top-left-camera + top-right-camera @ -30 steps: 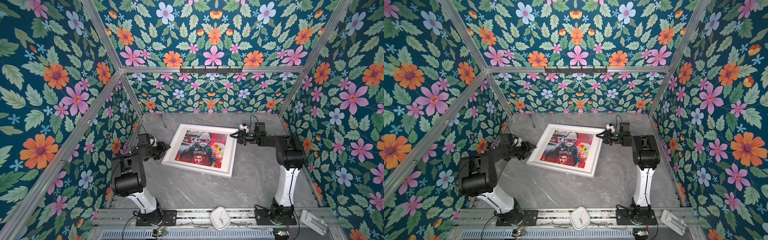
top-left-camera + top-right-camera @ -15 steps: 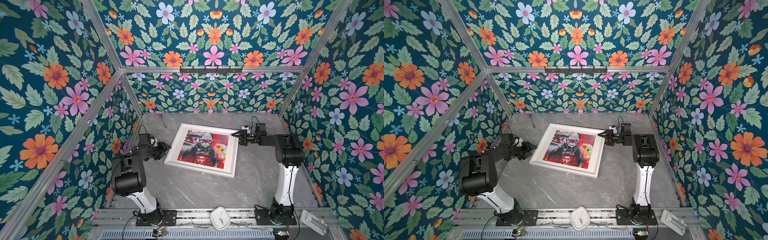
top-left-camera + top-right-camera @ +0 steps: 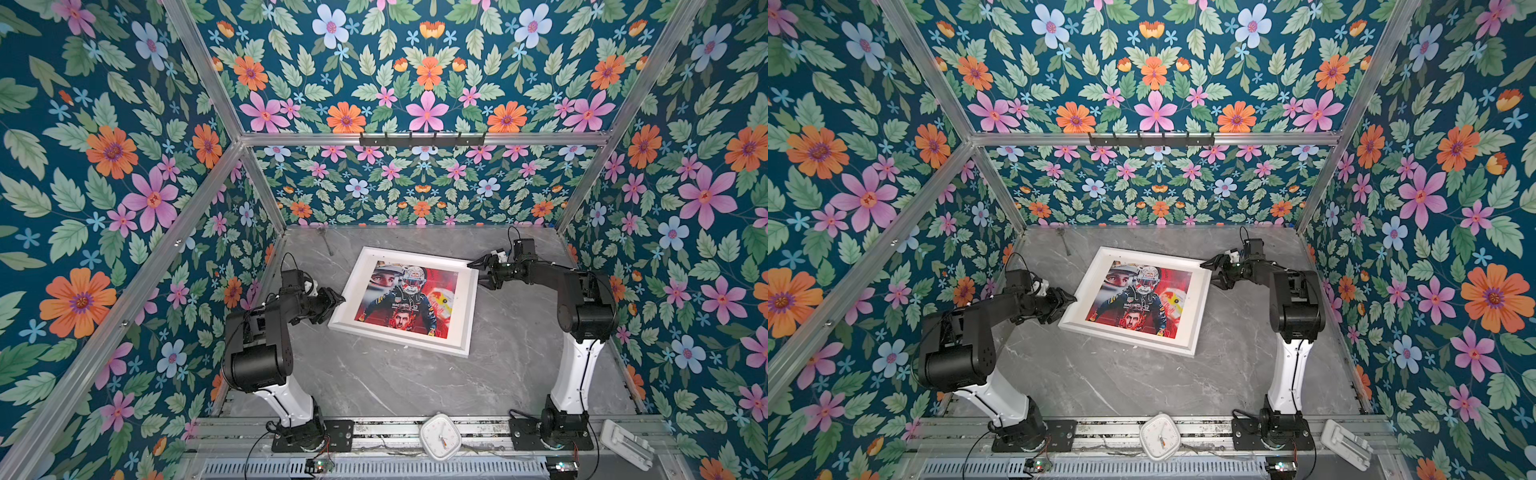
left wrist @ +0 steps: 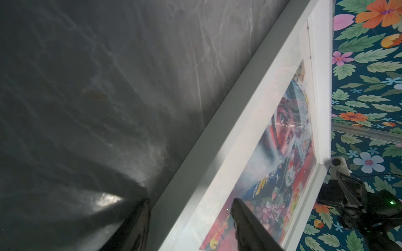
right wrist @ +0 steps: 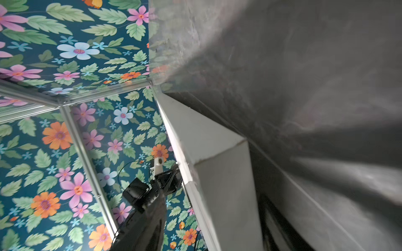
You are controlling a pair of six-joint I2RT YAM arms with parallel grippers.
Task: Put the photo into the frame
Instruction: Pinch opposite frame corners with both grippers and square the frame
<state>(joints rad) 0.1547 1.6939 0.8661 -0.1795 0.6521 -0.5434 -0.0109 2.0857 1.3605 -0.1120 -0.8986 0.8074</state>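
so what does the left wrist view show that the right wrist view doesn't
Left wrist only: the photo, face up inside the frame, the left end effector straddling one rail, and the right arm past the far corner. Right wrist only: the frame's outer corner from the side, with the left arm beyond it. Both: the white frame, grey table, flowered wall.

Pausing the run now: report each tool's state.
Left tool: astride the frame edge, part open.
Right tool: open at the frame's corner.
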